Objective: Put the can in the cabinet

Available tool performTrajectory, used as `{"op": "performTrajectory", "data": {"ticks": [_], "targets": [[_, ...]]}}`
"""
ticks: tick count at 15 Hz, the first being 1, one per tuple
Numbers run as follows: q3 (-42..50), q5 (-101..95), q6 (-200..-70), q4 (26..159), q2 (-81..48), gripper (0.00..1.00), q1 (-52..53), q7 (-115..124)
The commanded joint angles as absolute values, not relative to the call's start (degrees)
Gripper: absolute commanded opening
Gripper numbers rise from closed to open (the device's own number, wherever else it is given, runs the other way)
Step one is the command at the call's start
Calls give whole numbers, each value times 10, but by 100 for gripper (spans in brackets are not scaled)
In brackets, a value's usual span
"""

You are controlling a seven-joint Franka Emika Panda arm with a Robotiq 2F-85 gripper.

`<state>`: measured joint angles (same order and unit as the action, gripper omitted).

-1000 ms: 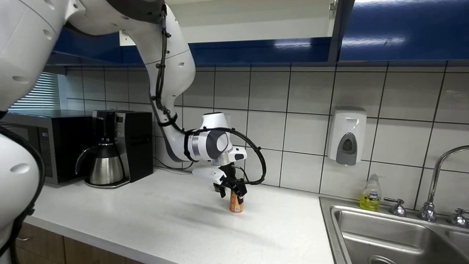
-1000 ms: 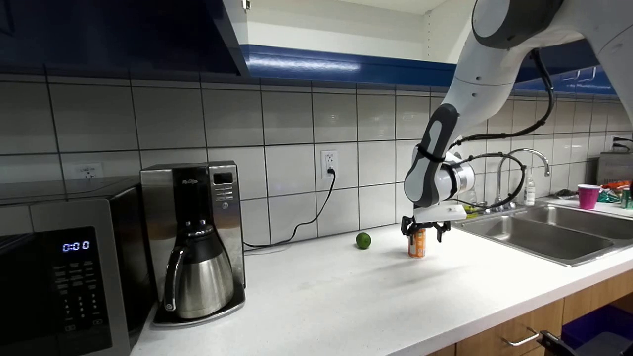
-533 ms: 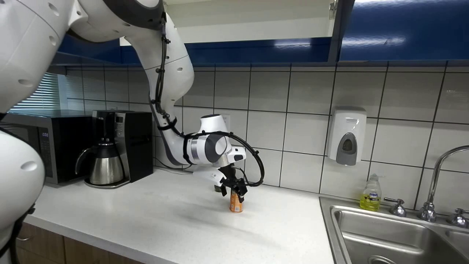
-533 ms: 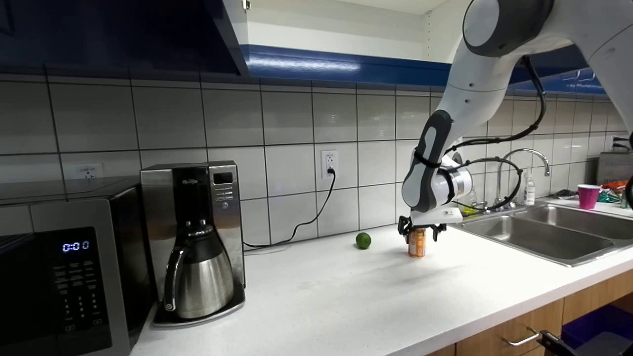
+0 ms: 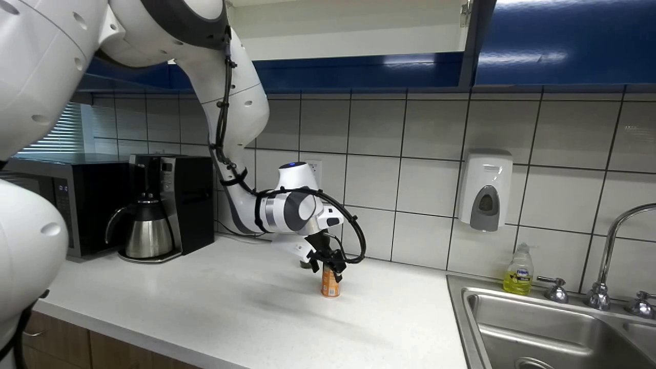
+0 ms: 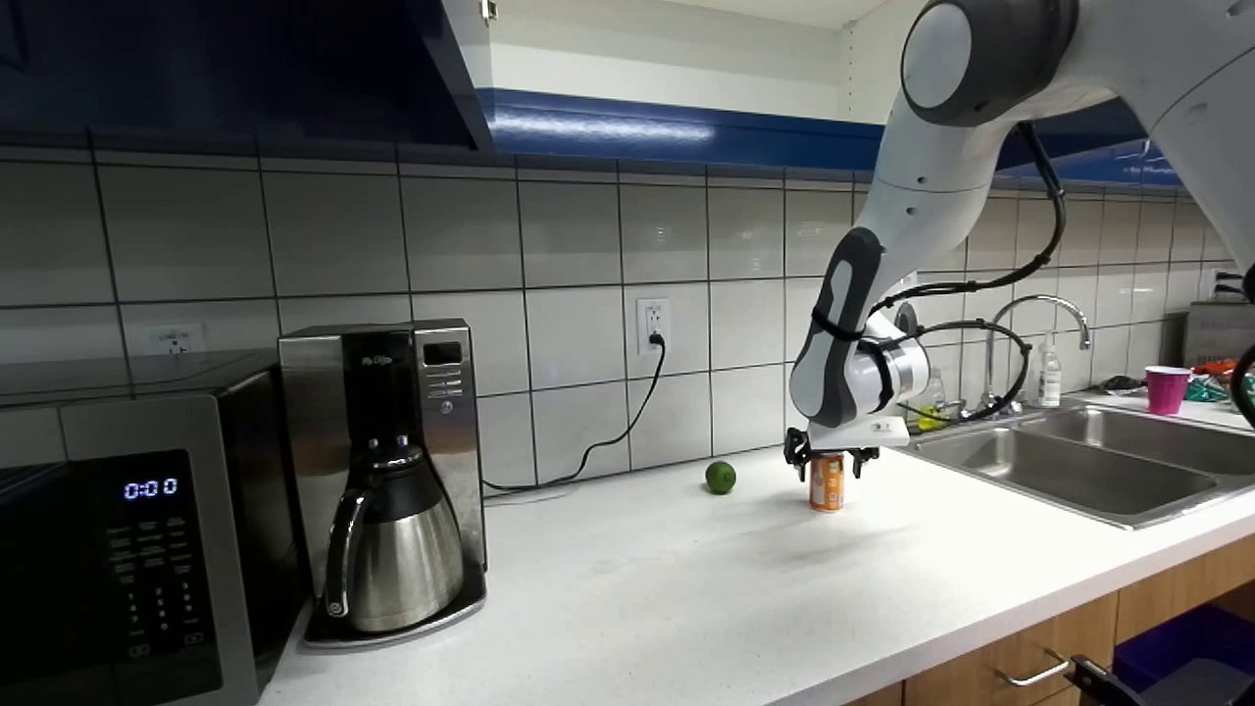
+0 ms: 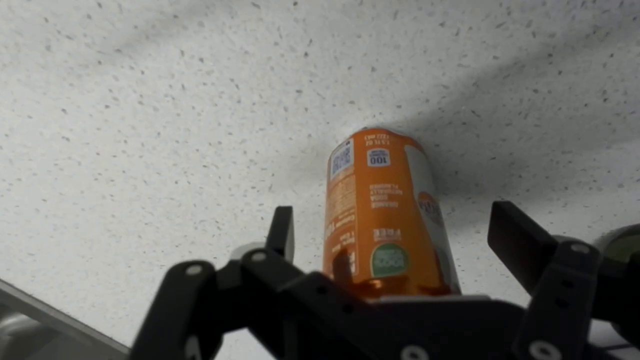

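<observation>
Fingers (image 7: 520,245) wide, can (image 7: 382,215) untouched between

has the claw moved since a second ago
Yes. In an exterior view the claw has shifted slightly leftward in the picture, toward the fixed wall outlet, while the orange soda can has stayed put.

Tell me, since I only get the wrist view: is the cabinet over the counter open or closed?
Observer: Open; the cabinet shows its white interior in both exterior views.
Operator: Am I up at its height?
Observer: No, the gripper sits well below the cabinet's blue lower edge.
Operator: I see a corner of the sink. Anything standing at it?
Observer: Yes, a bottle of yellow liquid stands upright at its back rim.
</observation>
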<state>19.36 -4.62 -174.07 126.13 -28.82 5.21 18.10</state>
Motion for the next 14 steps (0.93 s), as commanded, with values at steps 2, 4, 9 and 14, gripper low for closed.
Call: {"op": "performTrajectory", "data": {"ticks": [2,4,9,14], "targets": [[215,-27,-1754,1241,-312,100,72,185],[220,-22,-1758,1236,-319,100,77,185],[226,-11,-1760,1227,-330,65,88,183],[219,-5,-1758,1223,-332,38,84,179]]}}
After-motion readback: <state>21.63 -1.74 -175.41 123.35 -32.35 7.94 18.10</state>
